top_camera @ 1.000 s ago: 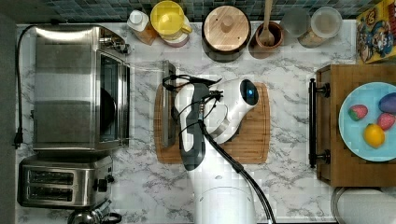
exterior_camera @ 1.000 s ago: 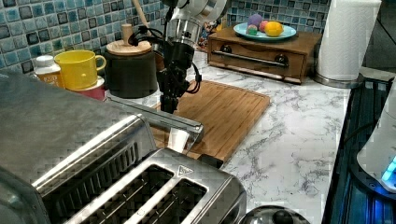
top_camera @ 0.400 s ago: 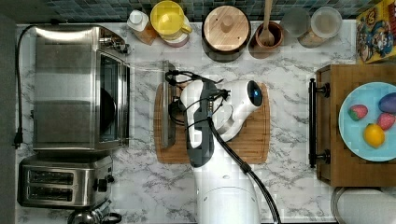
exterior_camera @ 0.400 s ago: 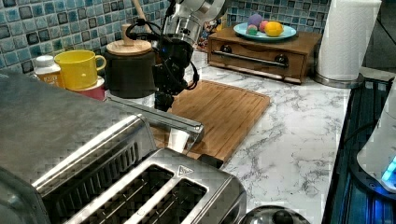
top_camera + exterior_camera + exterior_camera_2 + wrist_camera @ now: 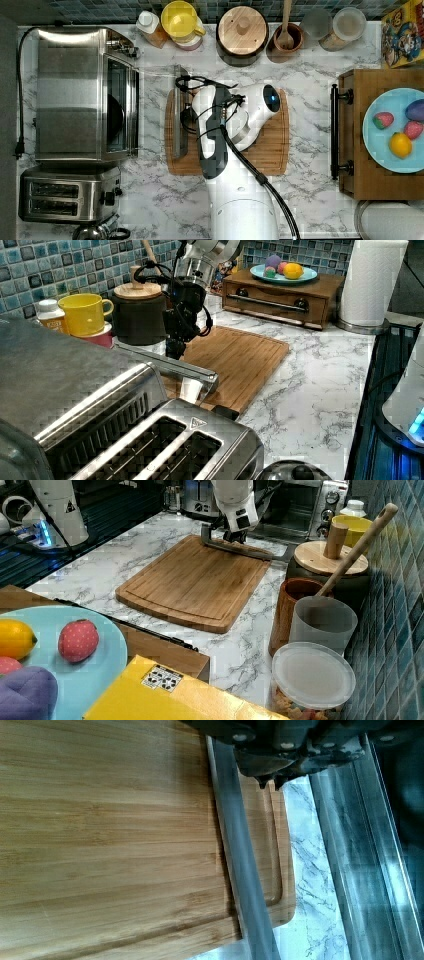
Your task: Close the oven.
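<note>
Oven (image 5: 85, 95) door hangs open, its bar handle (image 5: 179, 112) beside the gripper (image 5: 172, 344); grip state unclear.

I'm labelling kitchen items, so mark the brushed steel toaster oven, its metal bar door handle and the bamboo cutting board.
brushed steel toaster oven (image 5: 70, 95): top view, its flat roof.
metal bar door handle (image 5: 178, 115): top view, mid-bar.
bamboo cutting board (image 5: 195, 582): right view, bare centre.

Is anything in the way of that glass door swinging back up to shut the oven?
Nothing visible blocks it. The oven door hangs open and flat, its bar handle out over the edge of the cutting board. The claw sits right at the handle, and the space between the door and the oven's opening looks free.
</note>
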You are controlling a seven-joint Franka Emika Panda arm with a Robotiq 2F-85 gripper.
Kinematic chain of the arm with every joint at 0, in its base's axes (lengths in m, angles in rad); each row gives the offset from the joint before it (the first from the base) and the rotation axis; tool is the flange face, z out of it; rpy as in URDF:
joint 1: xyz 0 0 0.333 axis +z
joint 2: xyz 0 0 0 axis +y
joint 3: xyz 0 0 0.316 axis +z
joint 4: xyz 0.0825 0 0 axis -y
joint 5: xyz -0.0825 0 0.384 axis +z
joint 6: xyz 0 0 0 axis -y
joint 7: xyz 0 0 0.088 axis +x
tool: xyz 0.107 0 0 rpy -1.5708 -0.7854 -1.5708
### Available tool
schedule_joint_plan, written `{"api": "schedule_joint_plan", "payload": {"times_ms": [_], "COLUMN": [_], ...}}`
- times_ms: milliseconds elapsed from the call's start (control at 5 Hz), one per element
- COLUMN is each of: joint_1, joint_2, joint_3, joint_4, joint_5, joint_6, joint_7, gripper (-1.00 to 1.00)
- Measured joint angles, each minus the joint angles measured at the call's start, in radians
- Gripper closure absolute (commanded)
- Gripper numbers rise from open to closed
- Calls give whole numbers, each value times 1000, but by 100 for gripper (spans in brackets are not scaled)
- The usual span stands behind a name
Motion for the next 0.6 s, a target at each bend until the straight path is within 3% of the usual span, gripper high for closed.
{"api": "schedule_joint_plan", "payload": {"times_ms": [600], "joint_1": [-9], "joint_2": [2], "joint_3": [2], "joint_4": [16], "joint_5": [-4], "joint_6": [-48], "joint_7": [0], "gripper": [100]}}
